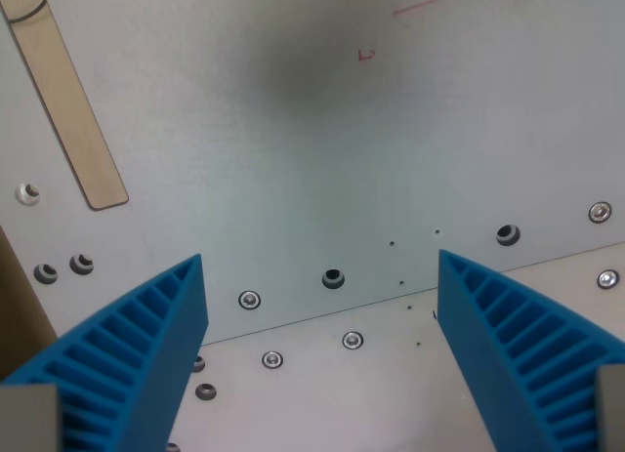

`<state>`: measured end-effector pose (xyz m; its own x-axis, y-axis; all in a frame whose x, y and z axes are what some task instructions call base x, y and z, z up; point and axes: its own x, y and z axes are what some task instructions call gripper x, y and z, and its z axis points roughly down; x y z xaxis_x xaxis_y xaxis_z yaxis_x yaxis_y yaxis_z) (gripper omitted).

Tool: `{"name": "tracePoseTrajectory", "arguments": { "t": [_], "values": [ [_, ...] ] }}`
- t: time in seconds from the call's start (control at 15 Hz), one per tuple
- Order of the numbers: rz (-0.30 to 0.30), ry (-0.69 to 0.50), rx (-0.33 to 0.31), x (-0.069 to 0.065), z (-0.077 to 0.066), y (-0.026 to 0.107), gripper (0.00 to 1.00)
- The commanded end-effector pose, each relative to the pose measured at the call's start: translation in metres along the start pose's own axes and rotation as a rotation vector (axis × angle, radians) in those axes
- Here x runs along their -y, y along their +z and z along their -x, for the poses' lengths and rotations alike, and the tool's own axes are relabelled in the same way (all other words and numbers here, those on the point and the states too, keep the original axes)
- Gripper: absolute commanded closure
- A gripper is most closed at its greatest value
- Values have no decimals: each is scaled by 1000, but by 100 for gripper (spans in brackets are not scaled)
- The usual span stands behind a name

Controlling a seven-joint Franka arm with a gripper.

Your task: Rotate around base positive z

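Observation:
My gripper (320, 276) is open and holds nothing. Its two blue ribbed fingers (137, 354) rise from the bottom corners of the wrist view, one at the left and one at the right (518, 345), with a wide gap between them. Below them lies a grey metal plate (322, 149) with screw holes and bolts. No separate task object is in view.
A tan strip (68, 101) runs slantwise at the upper left. A seam between two plates (391, 301) crosses the lower part, with bolts (250, 300) and holes (334, 277) along it. Faint red marks (366, 54) show at the top. A brown edge (20, 296) sits at the far left.

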<state>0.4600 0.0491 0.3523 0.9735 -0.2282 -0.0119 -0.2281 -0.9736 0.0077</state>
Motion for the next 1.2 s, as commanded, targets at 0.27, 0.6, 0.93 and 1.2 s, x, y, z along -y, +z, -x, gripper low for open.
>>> {"name": "tracePoseTrajectory", "arguments": {
  "t": [0.27, 0.6, 0.93, 1.2],
  "values": [
    [0, -53, -6, 0, 0, -2, 0],
    [1, -120, -6, 0, 0, -2, 0],
    [2, -186, -7, 0, 0, -2, 0],
    [2, -240, -7, 0, 0, -2, 0]
  ]
}}
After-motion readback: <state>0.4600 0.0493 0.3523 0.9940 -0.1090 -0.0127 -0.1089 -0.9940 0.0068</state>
